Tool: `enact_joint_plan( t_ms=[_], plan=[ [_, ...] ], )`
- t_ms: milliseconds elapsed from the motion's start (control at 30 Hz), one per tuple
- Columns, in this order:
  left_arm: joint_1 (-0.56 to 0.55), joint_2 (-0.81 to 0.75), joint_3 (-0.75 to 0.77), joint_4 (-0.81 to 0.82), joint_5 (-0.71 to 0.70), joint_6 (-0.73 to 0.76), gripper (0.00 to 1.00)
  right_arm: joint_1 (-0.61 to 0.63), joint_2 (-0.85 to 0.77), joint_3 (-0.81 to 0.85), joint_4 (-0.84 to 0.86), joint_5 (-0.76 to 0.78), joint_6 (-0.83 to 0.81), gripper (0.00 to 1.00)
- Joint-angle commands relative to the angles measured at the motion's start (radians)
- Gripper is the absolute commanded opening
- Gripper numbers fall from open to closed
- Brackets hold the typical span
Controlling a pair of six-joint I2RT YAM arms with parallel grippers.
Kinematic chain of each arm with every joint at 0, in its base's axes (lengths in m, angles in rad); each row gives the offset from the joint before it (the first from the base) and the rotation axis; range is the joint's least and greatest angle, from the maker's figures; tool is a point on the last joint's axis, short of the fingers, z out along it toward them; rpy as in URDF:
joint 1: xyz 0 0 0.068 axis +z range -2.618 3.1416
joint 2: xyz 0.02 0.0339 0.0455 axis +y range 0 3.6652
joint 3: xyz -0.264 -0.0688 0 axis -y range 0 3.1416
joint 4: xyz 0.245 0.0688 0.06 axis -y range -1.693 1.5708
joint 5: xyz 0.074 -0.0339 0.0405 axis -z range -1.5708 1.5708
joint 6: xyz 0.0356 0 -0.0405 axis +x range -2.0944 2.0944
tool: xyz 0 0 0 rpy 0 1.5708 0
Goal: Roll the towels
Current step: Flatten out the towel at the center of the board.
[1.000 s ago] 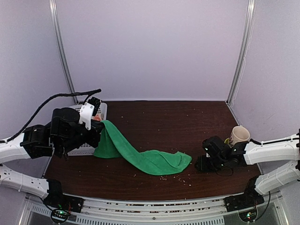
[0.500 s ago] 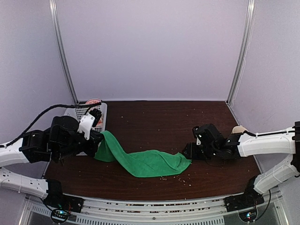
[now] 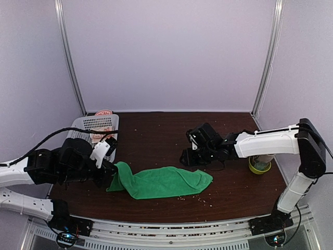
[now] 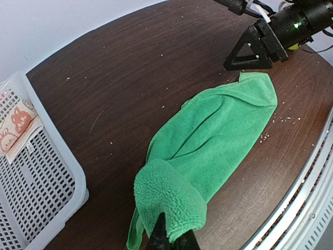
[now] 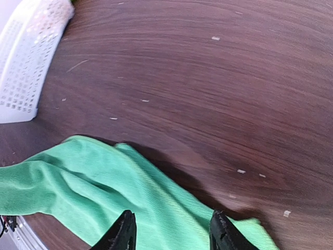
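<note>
**Green towel pinched at one end, spread across the desk**

The green towel point(image 3: 161, 182) lies stretched out on the dark brown desk point(image 3: 156, 130), near its front edge and about midway between the two arms. Its left end is bunched and lifted slightly. The left fingers point(image 4: 171, 240) are closed tight on that end, with a thick fold of cloth squeezed between them. The right end lies flat on the wood.

The right fingers point(image 3: 186, 158) hang just over the towel's far right corner. They are parted roughly halfway and hold nothing, and whether their tips touch the cloth cannot be told.

The pinkish towel point(image 4: 15, 127), printed with orange figures, sits in a white perforated basket point(image 3: 93, 123) at the desk's back left corner, well apart from the green one. Pale crumbs speckle the wood around the towel. A yellow-green cup point(image 3: 258, 165) stands at the right, partly hidden behind the right arm.
</note>
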Motion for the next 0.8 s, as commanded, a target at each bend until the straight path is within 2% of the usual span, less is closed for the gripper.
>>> enact_joint_plan(
  t_ms=[0, 133, 500, 600, 767],
  plan=[
    [-0.001, -0.032, -0.014, -0.018, 0.004, -0.047, 0.00, 0.052, 0.082, 0.105, -0.121, -0.010, -0.081, 0.49],
    [-0.001, -0.054, -0.019, -0.035, -0.010, -0.069, 0.00, 0.064, 0.101, 0.101, -0.172, 0.078, -0.048, 0.50],
    [0.000, -0.068, -0.031, -0.046, -0.028, -0.079, 0.00, 0.063, -0.135, -0.087, -0.130, 0.191, 0.044, 0.53],
    [-0.001, -0.062, -0.030, -0.046, -0.029, -0.078, 0.00, 0.061, -0.133, -0.123, -0.142, 0.197, 0.061, 0.51],
    [-0.001, -0.068, -0.028, -0.049, -0.028, -0.080, 0.00, 0.060, -0.103, -0.168, -0.116, 0.148, 0.107, 0.40]
  ],
)
